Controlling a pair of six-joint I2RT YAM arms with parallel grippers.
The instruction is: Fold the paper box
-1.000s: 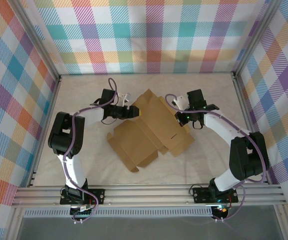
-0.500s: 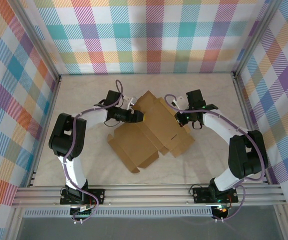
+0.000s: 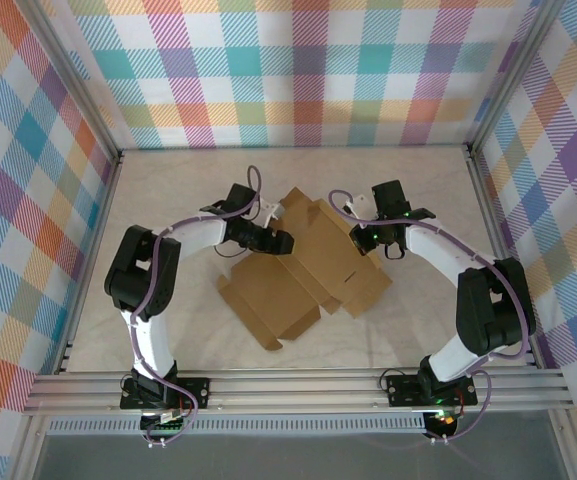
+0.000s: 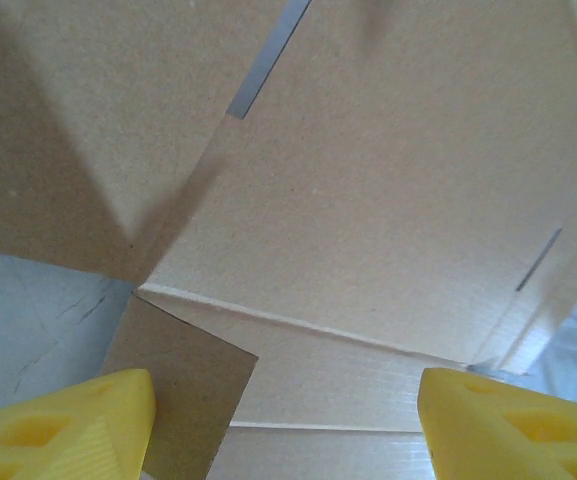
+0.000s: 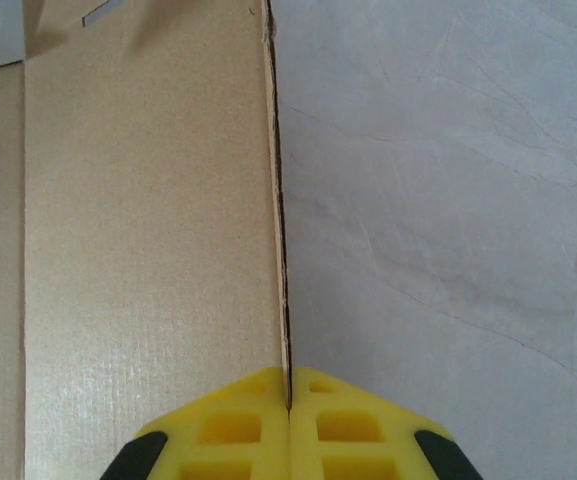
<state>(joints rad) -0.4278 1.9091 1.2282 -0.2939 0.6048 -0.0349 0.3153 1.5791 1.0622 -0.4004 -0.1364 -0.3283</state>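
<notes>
Pinning one edge while the other arm reaches in looks to be the step in hand: the paper box [image 3: 303, 265] lies mostly flat and unfolded in the middle of the tabletop [image 3: 168, 190]. The right pincer [image 5: 288, 385] is closed on its far right edge, with the cardboard sheet running between the pressed-together yellow tips. The left pincer [image 4: 288, 400] is spread wide just above a creased panel on the box's far left part and holds nothing. Next, I judge, the left pincer must settle on a flap or crease and turn it up while the right keeps the sheet from sliding. Against a second ago, the left arm has reached further over the box; the right has barely shifted.
</notes>
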